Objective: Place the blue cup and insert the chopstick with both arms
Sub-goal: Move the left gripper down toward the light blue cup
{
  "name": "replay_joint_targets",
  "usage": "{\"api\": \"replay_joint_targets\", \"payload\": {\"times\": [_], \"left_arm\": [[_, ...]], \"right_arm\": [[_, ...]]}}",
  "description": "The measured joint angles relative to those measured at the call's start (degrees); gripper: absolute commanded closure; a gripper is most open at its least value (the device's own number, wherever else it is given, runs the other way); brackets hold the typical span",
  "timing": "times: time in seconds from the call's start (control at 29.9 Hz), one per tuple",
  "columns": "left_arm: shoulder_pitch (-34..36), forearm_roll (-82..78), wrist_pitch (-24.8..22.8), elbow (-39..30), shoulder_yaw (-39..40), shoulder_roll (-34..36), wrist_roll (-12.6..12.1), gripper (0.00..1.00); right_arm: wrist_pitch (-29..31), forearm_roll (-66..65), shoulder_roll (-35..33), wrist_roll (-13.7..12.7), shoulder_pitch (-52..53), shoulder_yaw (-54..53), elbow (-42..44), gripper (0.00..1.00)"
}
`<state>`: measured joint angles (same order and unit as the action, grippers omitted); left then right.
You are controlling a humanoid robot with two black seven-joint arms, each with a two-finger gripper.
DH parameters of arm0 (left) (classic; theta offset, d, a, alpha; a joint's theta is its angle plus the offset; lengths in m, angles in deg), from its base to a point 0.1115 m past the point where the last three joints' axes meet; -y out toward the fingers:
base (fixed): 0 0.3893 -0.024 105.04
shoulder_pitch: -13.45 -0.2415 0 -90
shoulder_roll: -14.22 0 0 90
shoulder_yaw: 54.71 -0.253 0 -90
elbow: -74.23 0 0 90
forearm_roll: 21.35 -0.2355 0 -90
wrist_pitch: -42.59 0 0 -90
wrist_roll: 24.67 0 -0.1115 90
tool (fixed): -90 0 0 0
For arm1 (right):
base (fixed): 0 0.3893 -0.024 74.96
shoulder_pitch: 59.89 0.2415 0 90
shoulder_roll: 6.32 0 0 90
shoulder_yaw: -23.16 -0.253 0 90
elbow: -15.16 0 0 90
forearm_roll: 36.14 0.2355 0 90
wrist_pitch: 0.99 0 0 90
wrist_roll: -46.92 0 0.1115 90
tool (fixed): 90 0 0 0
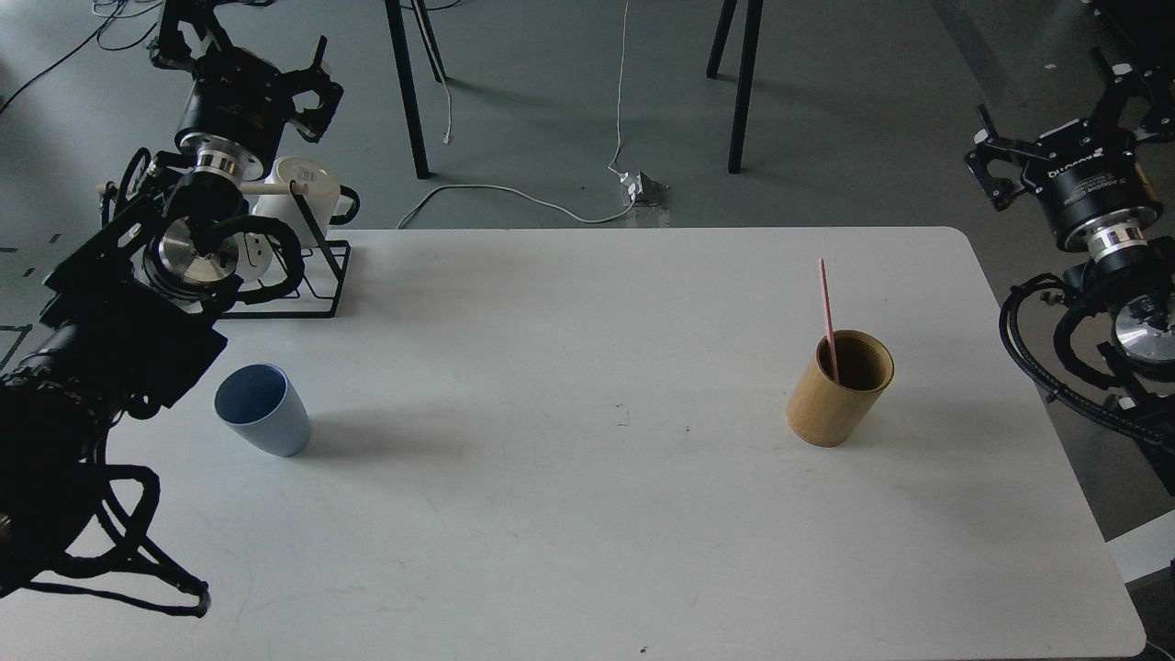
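chopstick: long thin straight pink stick point(827, 312), long axis near vertical, top tipped slightly left; lower end inside the tan bamboo cylinder point(838, 390), resting on its left inner wall.
blue cup: small light-blue tapered plastic tumbler point(264, 410), darker blue inside, upright, mouth up, on the left part of the white desk point(587, 514), well apart from the cylinder.
left claw: point(307, 87) above the rack, fingers spread, holding nothing.
right claw: point(1056, 128) off the desk's right edge, fingers apart, empty.
rack: black wire rack point(321, 275) with a white mug point(307, 188), back-left corner.
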<state>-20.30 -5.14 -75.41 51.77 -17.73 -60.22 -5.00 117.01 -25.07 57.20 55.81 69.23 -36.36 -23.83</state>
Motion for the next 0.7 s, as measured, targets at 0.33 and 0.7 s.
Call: {"api": "replay_joint_targets", "payload": {"times": [0.33,0.7], "left_arm": [[0.2,0.2,0.0,-0.1,0.0,0.2,-0.3,0.00],[5.8,-21.6,0.0,-13.6,-5.2,11.9,-1.3,0.01]], "right_arm": [[0.0,0.0,0.0,0.0,-0.2,-0.1,-0.2,0.00],[0.0,-0.1,0.1,0.0,-0.1,0.1,-0.2,0.00]]}}
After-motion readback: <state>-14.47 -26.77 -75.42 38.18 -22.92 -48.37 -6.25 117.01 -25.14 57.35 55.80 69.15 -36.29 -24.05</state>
